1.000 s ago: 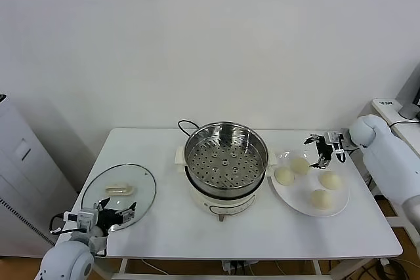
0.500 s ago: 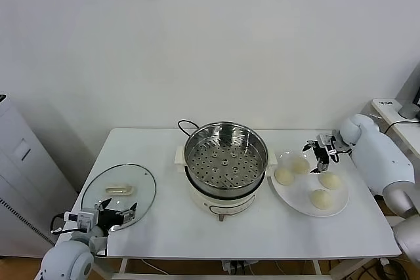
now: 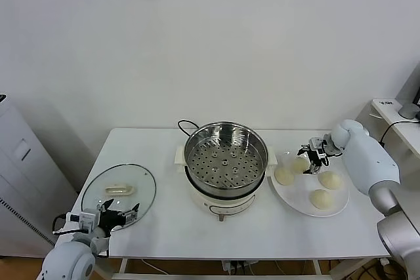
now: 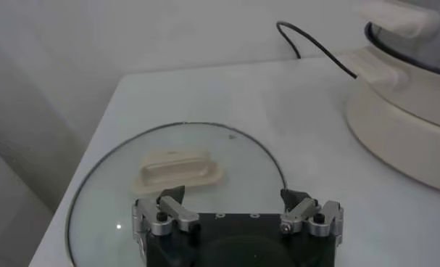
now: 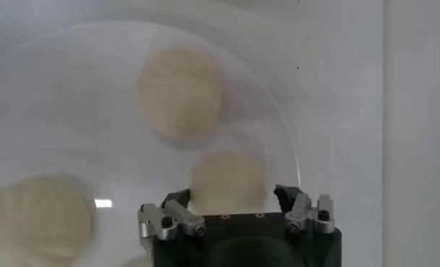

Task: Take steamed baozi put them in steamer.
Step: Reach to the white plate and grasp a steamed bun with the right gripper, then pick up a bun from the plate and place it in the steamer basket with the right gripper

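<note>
Right gripper [image 3: 311, 157] part-closed around a baozi [image 5: 227, 180] on the plate [image 3: 328, 209] beside the steamer [image 3: 226, 155]; grasp unconfirmed, soft dough may squash or slip.

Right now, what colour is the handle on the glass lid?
Cream-white. The handle on the glass lid shows best in the left wrist view.

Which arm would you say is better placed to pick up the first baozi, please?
The right. The right gripper hangs directly over the baozi on the plate beside the steamer. The left gripper sits open at the glass lid, across the table from the buns.
</note>
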`<state>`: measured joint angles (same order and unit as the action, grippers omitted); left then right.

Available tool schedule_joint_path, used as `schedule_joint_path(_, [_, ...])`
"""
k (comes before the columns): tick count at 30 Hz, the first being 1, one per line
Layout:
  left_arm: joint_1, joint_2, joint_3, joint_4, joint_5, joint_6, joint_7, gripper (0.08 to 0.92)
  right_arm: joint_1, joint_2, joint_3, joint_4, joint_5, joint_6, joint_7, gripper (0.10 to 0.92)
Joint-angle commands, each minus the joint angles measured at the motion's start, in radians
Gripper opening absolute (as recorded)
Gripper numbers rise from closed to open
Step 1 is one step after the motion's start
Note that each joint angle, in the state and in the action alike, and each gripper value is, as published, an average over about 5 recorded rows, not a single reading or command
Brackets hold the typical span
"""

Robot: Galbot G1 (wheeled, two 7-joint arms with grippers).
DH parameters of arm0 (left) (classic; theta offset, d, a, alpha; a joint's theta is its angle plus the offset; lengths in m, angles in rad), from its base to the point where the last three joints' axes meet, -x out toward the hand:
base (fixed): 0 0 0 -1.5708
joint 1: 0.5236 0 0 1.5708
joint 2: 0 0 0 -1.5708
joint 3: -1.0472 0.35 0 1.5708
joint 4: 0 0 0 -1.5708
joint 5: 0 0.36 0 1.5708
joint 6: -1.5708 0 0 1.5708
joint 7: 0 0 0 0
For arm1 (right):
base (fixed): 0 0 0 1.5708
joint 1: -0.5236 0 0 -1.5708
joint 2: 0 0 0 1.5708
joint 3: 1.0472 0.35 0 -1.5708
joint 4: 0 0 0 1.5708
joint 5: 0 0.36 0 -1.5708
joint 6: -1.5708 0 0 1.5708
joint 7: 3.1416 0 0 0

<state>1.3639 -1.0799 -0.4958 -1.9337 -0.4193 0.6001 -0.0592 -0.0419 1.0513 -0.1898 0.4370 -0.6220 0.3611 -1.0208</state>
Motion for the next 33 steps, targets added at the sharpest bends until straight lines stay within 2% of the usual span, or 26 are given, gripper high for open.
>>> schedule_joint_path(1, [0.002,0.000,-0.001,-0.008,-0.001,0.001,0.000,0.823,0.002,0.013,0.009,-0.018,-0.020,-0.001,0.007,0.561])
schedule_joint_path(8, [0.010,-0.001,-0.004,-0.017,-0.004,0.002,-0.001,0.823,-0.002,0.010,0.012,-0.010,-0.009,-0.003,-0.011,0.492])
schedule_joint_path(14, [0.016,-0.004,-0.005,-0.020,-0.004,0.002,-0.002,0.823,-0.006,-0.008,-0.007,0.031,0.031,-0.006,-0.023,0.475])
schedule_joint_path(19, [0.024,-0.003,-0.009,-0.026,-0.003,0.005,-0.003,0.823,0.023,-0.085,-0.122,0.184,0.178,-0.024,-0.060,0.475])
schedule_joint_path(25, [0.045,-0.003,-0.025,-0.041,-0.002,0.005,-0.005,0.823,0.200,-0.165,-0.348,0.389,0.386,-0.006,-0.125,0.475])
schedule_joint_path(28, [0.049,-0.002,-0.026,-0.043,-0.001,0.004,-0.005,0.823,0.315,-0.162,-0.419,0.420,0.448,0.045,-0.166,0.477])
schedule_joint_path(33, [0.049,0.003,-0.017,-0.041,-0.001,0.003,-0.005,0.823,0.477,-0.097,-0.474,0.387,0.485,0.180,-0.221,0.483])
